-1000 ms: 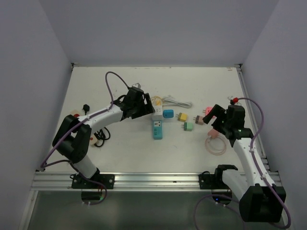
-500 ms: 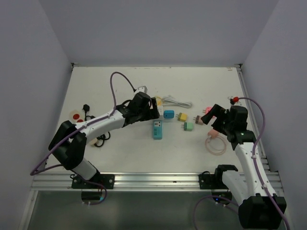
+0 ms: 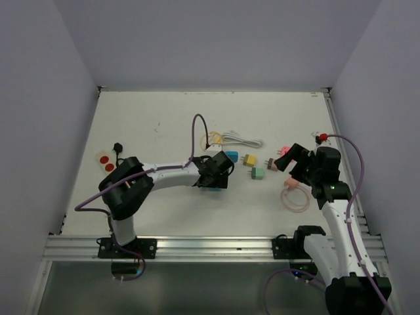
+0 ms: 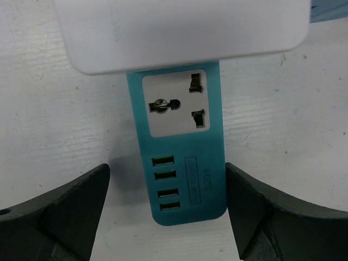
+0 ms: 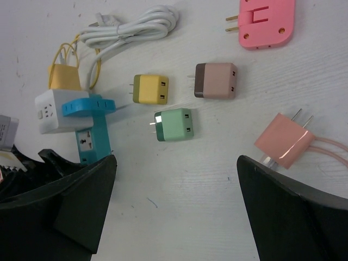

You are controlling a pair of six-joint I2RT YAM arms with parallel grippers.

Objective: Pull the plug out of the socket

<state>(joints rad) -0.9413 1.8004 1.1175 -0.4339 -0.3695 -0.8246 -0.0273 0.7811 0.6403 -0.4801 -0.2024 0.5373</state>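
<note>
Both spread, empty, left gripper [image 4: 167, 187] astride socket [image 4: 176, 157], white plug [image 4: 179, 32] seated, right gripper [image 5: 176, 179] apart

Bright, even light falls from above on the white table [image 3: 164, 118], and the shadows are soft and short. The top view is sharp. In the left wrist view the white plug [image 4: 179, 32] looks slightly blurred, and the dark fingers [image 4: 54, 217] are out of focus.
</note>
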